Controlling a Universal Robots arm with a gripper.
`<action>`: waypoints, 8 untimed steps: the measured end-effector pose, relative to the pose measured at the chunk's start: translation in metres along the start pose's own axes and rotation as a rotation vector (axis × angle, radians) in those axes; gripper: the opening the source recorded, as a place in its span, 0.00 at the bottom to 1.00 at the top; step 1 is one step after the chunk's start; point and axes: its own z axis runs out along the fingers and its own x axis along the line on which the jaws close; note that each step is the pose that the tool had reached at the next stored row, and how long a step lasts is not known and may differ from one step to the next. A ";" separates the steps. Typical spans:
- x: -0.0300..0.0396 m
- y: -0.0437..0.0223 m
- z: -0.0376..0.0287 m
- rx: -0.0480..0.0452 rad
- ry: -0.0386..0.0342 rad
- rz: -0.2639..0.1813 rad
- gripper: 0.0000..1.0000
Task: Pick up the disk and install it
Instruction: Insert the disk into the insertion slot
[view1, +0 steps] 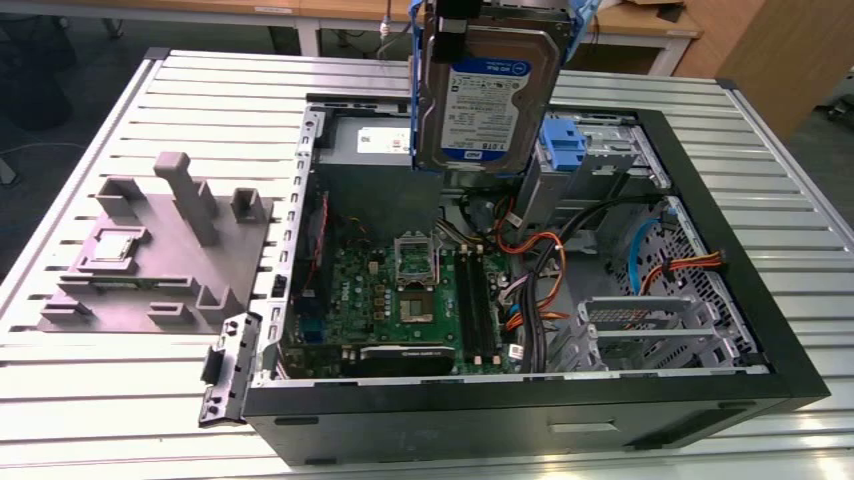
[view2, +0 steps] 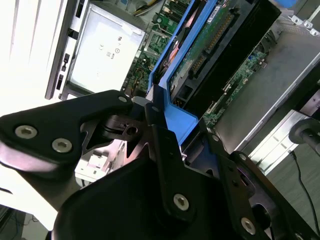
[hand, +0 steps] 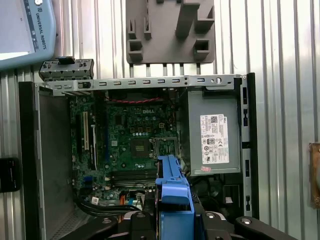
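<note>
Table: a slatted metal surface is seen, on which everything else is set.
Computer case: a black tower is laid on its side with the panel off, so that the interior is exposed.
Grey fixture: a moulded block with upright posts is placed on the table just beside the case, on the exterior view's left.
Motherboard: a green board is mounted flat on the floor of the case.
Power supply: a grey box with a white label is fitted in a corner of the case, next to the motherboard.
Disk: it is held upright in the air above the open case, clear of it, with the white and blue label turned to the exterior view.
Blue carrier frame: it is wrapped around the edges of the disk.
Blue bracket: it is seated in a drive bay, just beside the hanging disk.
Gripper: it is clenched on the disk, with the black fingers pressed against the frame.
</note>
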 end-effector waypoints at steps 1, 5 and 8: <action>0.0014 -0.0001 0.0000 0.0000 -0.0001 0.000 0.36; 0.0071 -0.0004 0.0000 -0.0001 0.0000 0.000 0.36; 0.0115 -0.0006 0.0000 -0.0001 -0.0001 0.000 0.36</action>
